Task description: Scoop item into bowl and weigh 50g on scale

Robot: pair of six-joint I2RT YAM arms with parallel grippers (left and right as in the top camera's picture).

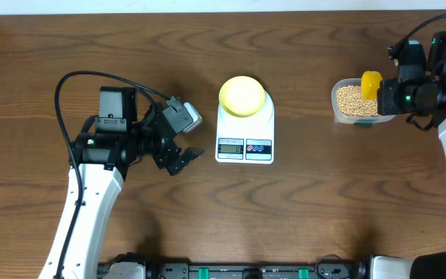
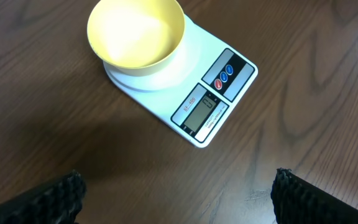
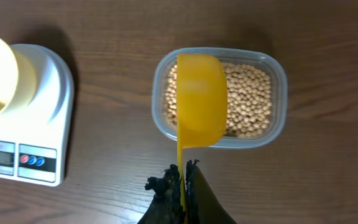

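Observation:
The pale-yellow bowl (image 1: 242, 95) (image 2: 135, 34) sits empty on the round platform of the white scale (image 1: 245, 133) (image 2: 219, 99) (image 3: 39, 112). Tan beans (image 1: 351, 98) (image 3: 250, 99) fill a clear plastic tub (image 1: 339, 115) (image 3: 278, 106) at the right. My right gripper (image 1: 389, 94) (image 3: 183, 171) is shut on the thin handle of a yellow scoop (image 1: 371, 84) (image 3: 201, 99), whose cup hangs over the beans in the tub. My left gripper (image 1: 183, 159) (image 2: 178, 190) stands open over bare wood, left of the scale, with nothing between its fingers.
The scale's grey display (image 2: 199, 111) and its red and blue buttons (image 2: 224, 74) face the table's near edge. A black cable (image 1: 91, 77) loops over the left arm. Bare wood lies between the scale and the tub.

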